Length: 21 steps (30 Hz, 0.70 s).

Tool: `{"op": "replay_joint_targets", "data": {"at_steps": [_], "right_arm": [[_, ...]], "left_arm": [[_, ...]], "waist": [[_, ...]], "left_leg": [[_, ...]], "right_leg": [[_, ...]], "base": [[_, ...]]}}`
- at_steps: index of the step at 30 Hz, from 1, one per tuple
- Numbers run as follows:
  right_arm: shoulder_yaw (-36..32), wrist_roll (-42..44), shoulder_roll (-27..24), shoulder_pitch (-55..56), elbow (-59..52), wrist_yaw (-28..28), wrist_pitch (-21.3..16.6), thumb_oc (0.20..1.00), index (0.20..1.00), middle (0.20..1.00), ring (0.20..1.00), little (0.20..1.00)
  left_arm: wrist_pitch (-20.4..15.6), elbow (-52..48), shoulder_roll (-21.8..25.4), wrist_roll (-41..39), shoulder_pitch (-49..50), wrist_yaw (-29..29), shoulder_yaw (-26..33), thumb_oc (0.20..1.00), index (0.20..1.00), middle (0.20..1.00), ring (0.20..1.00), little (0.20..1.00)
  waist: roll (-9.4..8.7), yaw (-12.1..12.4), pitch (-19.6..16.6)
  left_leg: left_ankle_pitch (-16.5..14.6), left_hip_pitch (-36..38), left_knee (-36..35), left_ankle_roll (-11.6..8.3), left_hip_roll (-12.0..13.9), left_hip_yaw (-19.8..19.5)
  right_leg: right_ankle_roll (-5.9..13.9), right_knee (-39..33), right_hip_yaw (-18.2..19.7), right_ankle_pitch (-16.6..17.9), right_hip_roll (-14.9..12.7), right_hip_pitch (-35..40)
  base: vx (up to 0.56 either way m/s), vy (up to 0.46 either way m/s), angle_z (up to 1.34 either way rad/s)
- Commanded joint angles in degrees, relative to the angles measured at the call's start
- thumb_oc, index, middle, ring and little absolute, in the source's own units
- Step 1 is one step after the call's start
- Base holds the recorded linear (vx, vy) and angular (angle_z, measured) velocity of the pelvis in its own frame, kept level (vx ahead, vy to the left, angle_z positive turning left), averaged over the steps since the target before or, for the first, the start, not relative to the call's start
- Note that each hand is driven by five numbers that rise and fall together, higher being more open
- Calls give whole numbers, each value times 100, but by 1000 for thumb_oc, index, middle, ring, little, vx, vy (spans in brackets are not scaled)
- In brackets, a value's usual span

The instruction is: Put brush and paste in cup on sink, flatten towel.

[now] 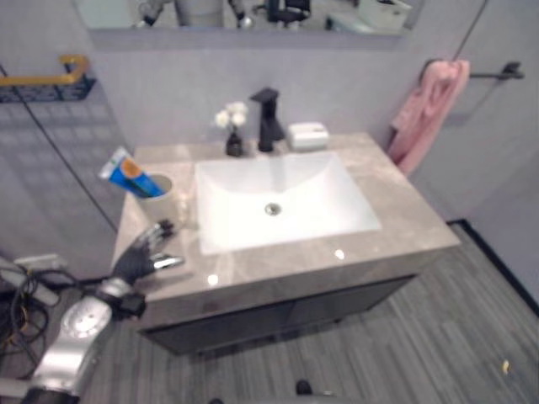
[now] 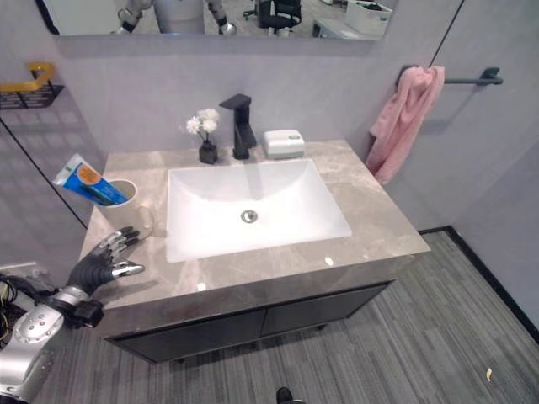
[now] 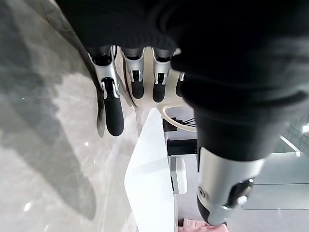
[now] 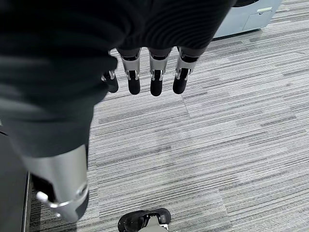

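A cream cup (image 1: 160,199) stands at the left end of the stone counter (image 1: 396,198), with a blue toothpaste tube (image 1: 128,173) leaning out of it to the left. My left hand (image 1: 145,252) hovers just in front of the cup, over the counter's front left corner, its fingers (image 3: 114,108) relaxed, open and empty. On the wall bar at the right a pink towel (image 1: 431,105) hangs bunched up. My right hand (image 4: 152,79) hangs low above the striped floor, open and holding nothing.
The white sink basin (image 1: 278,198) fills the counter's middle. Behind it stand a black faucet (image 1: 268,118), a small dark vase of white flowers (image 1: 233,135) and a white soap box (image 1: 307,135). A wire shelf with a yellow rail (image 1: 50,80) is on the left wall.
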Motion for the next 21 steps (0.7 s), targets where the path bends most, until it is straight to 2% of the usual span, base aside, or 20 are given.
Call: {"op": "replay_joint_targets", "data": {"at_steps": [1,21], "right_arm": [[279,37,-328,-265,207,-37,-57,1000,1000,1000,1000,1000],[252,70,-298,-188,125,-20,-65,1000,1000,1000,1000,1000]], "left_arm": [[-149,54,63,151,-320,6,228,1000,1000,1000,1000,1000],[-193,-41,-37,238,-462,250,429,1000,1000,1000,1000,1000]], "waist": [[90,-74,148],[-7,-68,225]], "left_leg": [[-437,14,111,241,-38,-238],[-433,-33,111,227,5,-216]], "right_leg": [[105,30,-167,609,-119,-105],[93,21,-158,596,-70,-168]], "base": [[0,0,0],[0,0,0]]}}
